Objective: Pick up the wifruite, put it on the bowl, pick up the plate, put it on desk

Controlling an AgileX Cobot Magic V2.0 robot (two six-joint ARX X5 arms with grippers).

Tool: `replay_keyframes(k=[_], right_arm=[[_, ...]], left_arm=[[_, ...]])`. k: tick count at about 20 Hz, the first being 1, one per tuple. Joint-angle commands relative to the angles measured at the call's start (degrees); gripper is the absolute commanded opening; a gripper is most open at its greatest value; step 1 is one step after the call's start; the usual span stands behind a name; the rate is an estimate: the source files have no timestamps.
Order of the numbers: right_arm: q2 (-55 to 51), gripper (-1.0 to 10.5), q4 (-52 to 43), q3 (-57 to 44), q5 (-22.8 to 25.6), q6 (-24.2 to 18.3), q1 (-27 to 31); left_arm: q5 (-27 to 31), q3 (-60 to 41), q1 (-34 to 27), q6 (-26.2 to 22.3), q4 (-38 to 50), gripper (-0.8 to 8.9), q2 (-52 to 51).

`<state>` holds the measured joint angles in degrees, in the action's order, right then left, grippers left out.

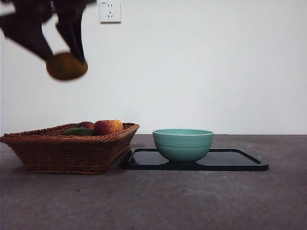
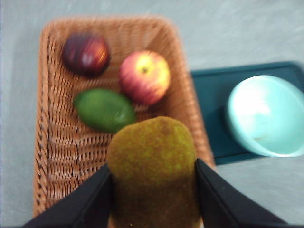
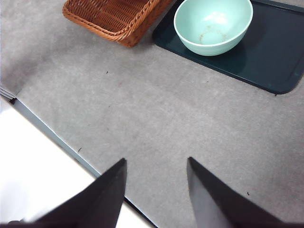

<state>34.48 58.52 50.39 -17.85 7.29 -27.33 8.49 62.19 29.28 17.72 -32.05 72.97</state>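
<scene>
Front view puts the left gripper (image 1: 67, 60) high at the upper left, dark and blurred, with the small oval brownish-orange wifruite (image 1: 66, 66) clamped between its two black jaws, hanging well above the brown woven wicker basket (image 1: 72, 153). From the left wrist view, the jaws press on either side of the wifruite (image 2: 153, 166), whose dull skin is mottled with greenish-yellow, and the fruit covers part of the basket's near wall (image 2: 52, 156). Lying in the basket are a red-yellow apple (image 2: 144, 77), a dark red round fruit (image 2: 86, 54) and a green oval fruit (image 2: 104, 109), each apart from the held wifruite.

Just beside the basket, the large round teal-green bowl (image 1: 183, 144) with faint ribs and a paler rim stands upright on the black rectangular tray (image 1: 240, 162), toward the tray's end nearer the basket. The tray lies flat on the dark grey matte desk (image 1: 153, 201).

In the right wrist view, the right gripper (image 3: 156, 166) hovers over bare desk (image 3: 156, 109) near its edge, jaws spread apart and holding nothing, well apart from the bowl (image 3: 213, 26), the tray (image 3: 270, 52) and the basket's corner (image 3: 111, 16).
</scene>
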Motion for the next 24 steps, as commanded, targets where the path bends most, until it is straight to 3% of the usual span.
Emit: replay_keyframes(k=[1, 10, 18, 21, 24], right_arm=[[0.2, 2.0, -0.3, 0.5, 0.0, -0.4, -0.4], [0.2, 2.0, -0.3, 0.5, 0.0, -0.2, -0.4], [0.2, 2.0, -0.3, 0.5, 0.0, -0.2, -0.4], [0.2, 2.0, -0.4, 0.5, 0.1, -0.2, -0.4], [0.2, 2.0, -0.4, 0.5, 0.1, -0.2, -0.4]], left_arm=[[0.2, -2.7, -0.8, 0.9, 5.2, 1.21, 2.6], [0.1, -3.5, -3.1, -2.4, 10.9, 1.23, 17.6], [0.1, -3.5, -3.2, -2.4, 12.8, 1.4, 22.0], [0.1, -3.5, -3.2, -2.0, 13.4, 3.34, 22.0], [0.1, -3.5, -3.2, -2.0, 13.0, 3.46, 22.0]])
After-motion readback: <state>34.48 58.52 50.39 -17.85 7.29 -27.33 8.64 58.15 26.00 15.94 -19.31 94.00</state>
